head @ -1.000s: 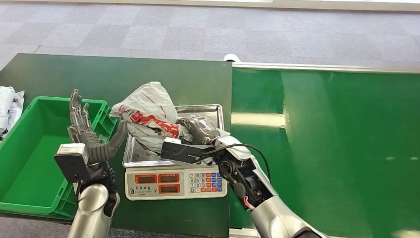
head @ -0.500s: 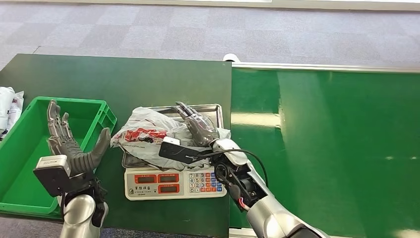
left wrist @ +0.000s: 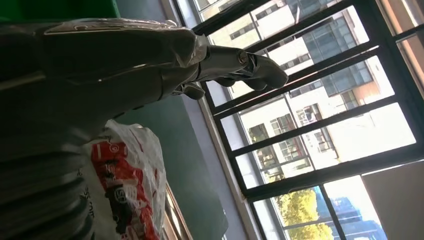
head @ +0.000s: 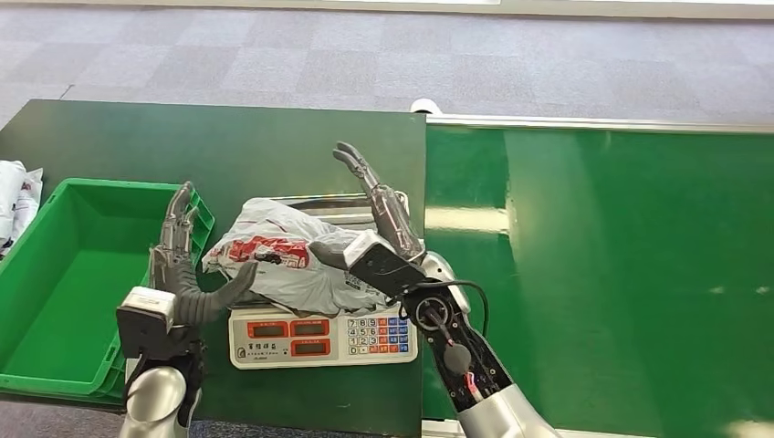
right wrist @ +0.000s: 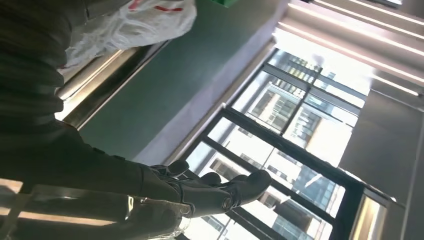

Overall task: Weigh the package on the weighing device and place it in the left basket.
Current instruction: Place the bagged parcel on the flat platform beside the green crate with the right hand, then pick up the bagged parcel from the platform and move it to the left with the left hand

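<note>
A plastic-wrapped package (head: pixel 283 260) lay on the scale's steel tray (head: pixel 365 203), between two empty hands. The left hand (head: pixel 183 265) stood beside it, fingers (head: pixel 173 224) spread upward, thumb near the wrapping; the right hand (head: pixel 379 205) rose open beyond it.

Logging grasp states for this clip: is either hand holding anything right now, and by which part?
Nothing is held. The package lies on the scale; the right hand is raised, fingers straight, and the left hand is open beside it.
</note>
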`<control>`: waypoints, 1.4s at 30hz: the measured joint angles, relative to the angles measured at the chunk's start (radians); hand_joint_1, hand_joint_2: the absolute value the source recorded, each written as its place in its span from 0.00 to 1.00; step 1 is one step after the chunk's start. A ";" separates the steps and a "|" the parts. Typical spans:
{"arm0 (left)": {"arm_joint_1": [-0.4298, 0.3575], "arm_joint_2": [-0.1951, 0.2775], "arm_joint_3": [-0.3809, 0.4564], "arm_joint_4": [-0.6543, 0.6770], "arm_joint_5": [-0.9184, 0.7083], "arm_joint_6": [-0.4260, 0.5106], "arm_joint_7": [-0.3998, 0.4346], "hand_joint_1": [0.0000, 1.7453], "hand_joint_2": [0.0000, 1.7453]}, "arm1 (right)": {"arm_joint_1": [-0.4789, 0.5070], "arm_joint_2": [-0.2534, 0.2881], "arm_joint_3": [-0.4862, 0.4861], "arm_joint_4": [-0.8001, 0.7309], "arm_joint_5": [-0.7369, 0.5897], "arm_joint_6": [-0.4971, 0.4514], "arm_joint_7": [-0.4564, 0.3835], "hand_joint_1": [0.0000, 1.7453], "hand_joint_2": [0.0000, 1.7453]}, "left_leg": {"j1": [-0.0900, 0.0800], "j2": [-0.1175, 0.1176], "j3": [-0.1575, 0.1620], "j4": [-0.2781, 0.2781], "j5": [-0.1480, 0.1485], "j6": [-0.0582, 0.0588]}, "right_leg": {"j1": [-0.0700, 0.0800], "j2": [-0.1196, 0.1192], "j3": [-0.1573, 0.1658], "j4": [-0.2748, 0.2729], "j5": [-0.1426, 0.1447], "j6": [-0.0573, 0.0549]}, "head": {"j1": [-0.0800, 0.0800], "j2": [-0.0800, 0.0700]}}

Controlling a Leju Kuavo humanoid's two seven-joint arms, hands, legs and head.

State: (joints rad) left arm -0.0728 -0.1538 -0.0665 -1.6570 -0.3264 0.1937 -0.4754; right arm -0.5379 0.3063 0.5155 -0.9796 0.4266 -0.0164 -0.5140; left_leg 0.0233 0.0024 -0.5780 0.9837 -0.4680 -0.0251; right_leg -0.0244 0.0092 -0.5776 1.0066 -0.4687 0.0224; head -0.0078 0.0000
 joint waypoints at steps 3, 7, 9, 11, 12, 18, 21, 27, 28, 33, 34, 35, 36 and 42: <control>0.003 0.001 -0.018 0.001 -0.010 -0.009 0.006 0.00 1.00 | 0.027 -0.004 -0.006 -0.074 -0.027 0.000 -0.001 0.00 1.00 | 0.000 0.000 0.000 0.000 0.000 0.000 | 0.000 0.000 0.000 0.000 0.000 0.000 | 0.000 0.000; 0.004 0.002 -0.029 0.001 -0.014 -0.012 0.008 0.00 1.00 | 0.047 -0.008 -0.009 -0.129 -0.032 0.000 -0.001 0.00 1.00 | 0.000 0.000 0.000 0.000 0.000 0.000 | 0.000 0.000 0.000 0.000 0.000 0.000 | 0.000 0.000; 0.004 0.002 -0.032 0.001 -0.015 -0.013 0.008 0.00 1.00 | 0.052 -0.010 -0.010 -0.145 -0.032 0.000 -0.001 0.00 1.00 | 0.000 0.000 0.000 0.000 0.000 0.000 | 0.000 0.000 0.000 0.000 0.000 0.000 | 0.000 0.000; 0.004 0.002 -0.033 0.001 -0.015 -0.015 0.008 0.00 1.00 | 0.056 -0.012 -0.010 -0.157 -0.033 -0.002 -0.002 0.00 1.00 | 0.000 0.000 0.000 0.000 0.000 0.000 | 0.000 0.000 0.000 0.000 0.000 0.000 | 0.000 0.000; 0.004 0.003 -0.034 0.001 -0.016 -0.020 0.009 0.00 1.00 | 0.058 -0.014 -0.011 -0.162 -0.038 -0.007 -0.008 0.00 1.00 | 0.000 0.000 0.000 0.000 0.000 0.000 | 0.000 0.000 0.000 0.000 0.000 0.000 | 0.000 0.000; 0.003 0.008 -0.077 0.013 -0.093 -0.070 0.057 0.00 1.00 | 0.137 -0.016 -0.033 -0.295 -0.167 -0.192 -0.098 0.00 1.00 | 0.000 -0.001 0.000 0.000 0.000 0.000 | -0.001 -0.001 -0.001 0.000 0.000 0.000 | 0.000 0.000; -0.012 0.013 -0.117 0.043 -0.155 -0.066 0.096 0.00 1.00 | 0.207 -0.023 -0.054 -0.423 -0.235 -0.336 -0.132 0.00 1.00 | -0.001 -0.001 -0.001 0.000 -0.001 0.000 | -0.001 -0.001 -0.001 0.000 0.000 0.000 | 0.000 0.000; -0.083 0.019 -0.202 0.176 -0.333 -0.025 0.158 0.00 1.00 | 0.311 -0.045 -0.070 -0.606 -0.276 -0.486 -0.177 0.00 1.00 | -0.001 -0.001 0.000 0.000 -0.001 0.000 | -0.001 0.000 -0.001 -0.001 0.000 0.000 | 0.000 0.000; -0.098 0.017 -0.219 0.205 -0.359 -0.016 0.166 0.00 1.00 | 0.319 -0.049 -0.070 -0.623 -0.281 -0.493 -0.179 0.00 1.00 | -0.001 -0.001 0.000 0.000 -0.001 0.000 | -0.001 0.000 -0.001 -0.001 0.000 0.000 | 0.000 0.000; -0.160 -0.005 -0.302 0.346 -0.428 0.024 0.204 0.92 1.00 | 0.334 -0.060 -0.068 -0.663 -0.298 -0.493 -0.175 0.00 1.00 | -0.001 -0.001 0.000 0.000 0.000 0.000 | -0.001 0.000 0.000 -0.001 0.000 0.000 | 0.000 0.000; -0.171 -0.010 -0.316 0.374 -0.434 0.032 0.210 0.94 1.00 | 0.335 -0.060 -0.068 -0.669 -0.302 -0.488 -0.172 0.00 1.00 | -0.001 -0.001 0.000 0.000 0.000 0.000 | -0.001 0.000 0.000 -0.001 0.000 0.000 | 0.000 0.000; -0.181 -0.014 -0.328 0.401 -0.438 0.039 0.214 0.95 1.00 | 0.335 -0.061 -0.068 -0.674 -0.304 -0.481 -0.170 0.00 1.00 | -0.001 -0.001 0.000 0.000 0.000 0.000 | -0.001 0.000 0.000 -0.001 0.000 0.000 | 0.000 0.000; -0.190 -0.018 -0.338 0.426 -0.441 0.045 0.217 0.95 1.00 | 0.335 -0.062 -0.068 -0.679 -0.305 -0.476 -0.168 0.00 1.00 | -0.001 -0.001 0.000 0.000 0.000 0.000 | -0.001 0.000 0.000 -0.001 0.000 0.000 | 0.000 0.000; -0.227 -0.033 -0.370 0.525 -0.448 0.057 0.228 0.97 1.00 | 0.339 -0.066 -0.072 -0.701 -0.311 -0.455 -0.158 0.00 1.00 | -0.001 -0.001 0.000 0.000 -0.001 0.000 | -0.001 0.000 0.000 -0.001 0.000 0.000 | 0.000 0.000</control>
State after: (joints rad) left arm -0.2996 -0.1866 -0.4366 -1.1319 -0.7746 0.2509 -0.2472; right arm -0.1988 0.2404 0.4438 -1.6805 0.1152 -0.4710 -0.6716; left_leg 0.0225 0.0013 -0.5777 0.9838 -0.4685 -0.0252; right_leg -0.0254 0.0088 -0.5776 1.0061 -0.4687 0.0225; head -0.0082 0.0000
